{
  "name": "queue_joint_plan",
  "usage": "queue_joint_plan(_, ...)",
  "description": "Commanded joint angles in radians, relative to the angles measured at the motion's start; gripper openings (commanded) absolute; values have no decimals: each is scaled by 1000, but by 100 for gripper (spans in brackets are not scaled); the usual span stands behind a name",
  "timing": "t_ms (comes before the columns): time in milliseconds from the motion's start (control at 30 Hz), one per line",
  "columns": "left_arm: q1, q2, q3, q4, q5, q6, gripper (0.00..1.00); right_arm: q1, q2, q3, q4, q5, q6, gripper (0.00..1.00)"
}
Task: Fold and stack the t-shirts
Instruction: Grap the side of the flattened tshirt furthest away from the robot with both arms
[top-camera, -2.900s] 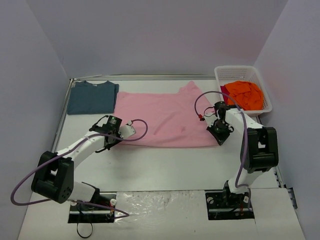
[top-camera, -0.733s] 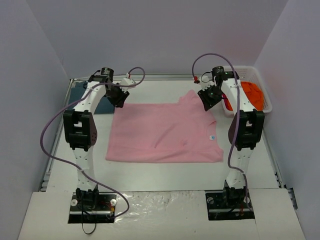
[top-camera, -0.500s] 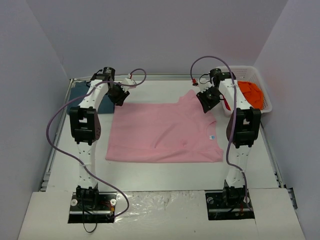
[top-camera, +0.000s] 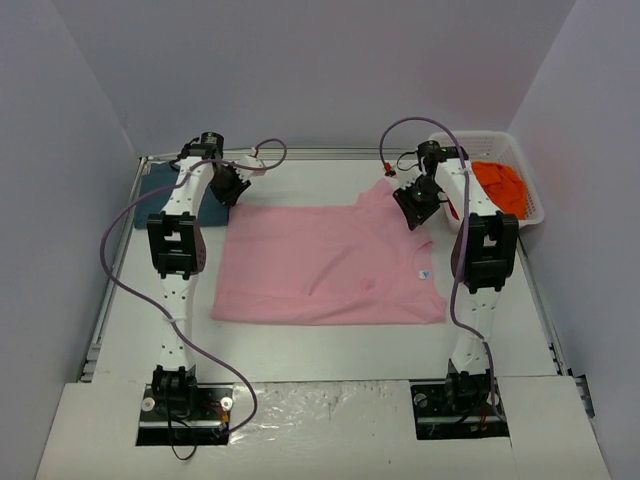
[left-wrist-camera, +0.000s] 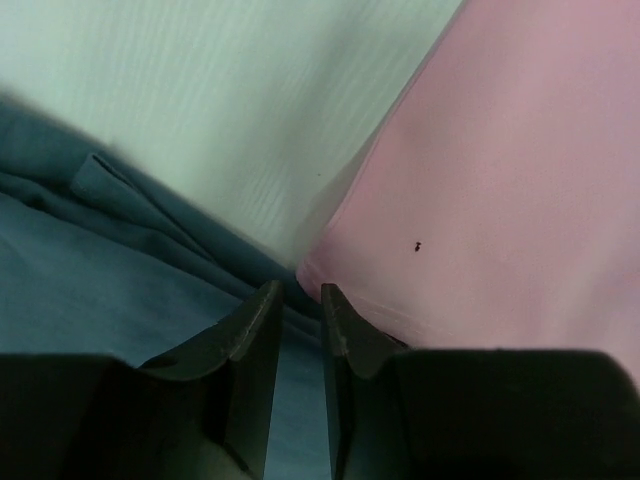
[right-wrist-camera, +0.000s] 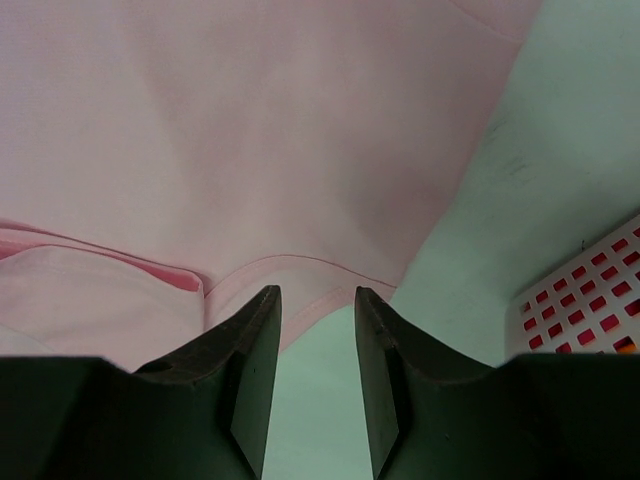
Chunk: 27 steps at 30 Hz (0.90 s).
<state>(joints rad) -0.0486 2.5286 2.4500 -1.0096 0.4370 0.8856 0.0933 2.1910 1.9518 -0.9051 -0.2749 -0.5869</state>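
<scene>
Teal shirt (top-camera: 150, 186) lies folded upper left. Pink shirt (top-camera: 320, 265) lies spread out flat at centre, and orange shirt (top-camera: 503, 183) waits in basket (top-camera: 470, 137). Left gripper (left-wrist-camera: 297, 295) and right gripper (right-wrist-camera: 317, 295) hover slightly parted, pinching nothing.

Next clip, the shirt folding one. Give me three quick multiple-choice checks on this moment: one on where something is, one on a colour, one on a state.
1. Where is the orange t-shirt?
A) folded at the near edge
B) in the white basket
C) held up in the air

2. What colour is the t-shirt at the far left corner?
A) teal-blue
B) yellow
C) white

3. How does the pink t-shirt lie?
A) folded into a small square
B) bunched in a heap
C) spread out flat

Answers:
1 B, orange cloth shows inside the mesh walls at the far right.
2 A, the left wrist view shows teal-blue cloth beside the pink hem.
3 C, it lies as one wide flat sheet in the top view.
</scene>
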Motion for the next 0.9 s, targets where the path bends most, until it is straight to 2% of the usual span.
queue_joint_plan(0,7,-2,60,-103,45,65,21,6,18,-17,-54,36,2,32)
queue_joint_plan(333,12,2,49,-144,77,98,19,6,49,-28,-52,71,9,32)
queue_joint_plan(567,4,50,56,-142,37,108,18,8,55,-28,-54,80,9,32)
queue_joint_plan(700,4,68,56,-124,19,108,3,8,55,-28,-54,86,9,32)
queue_joint_plan(867,3,61,55,-119,17,105,2,8,59,-37,-52,95,9,31)
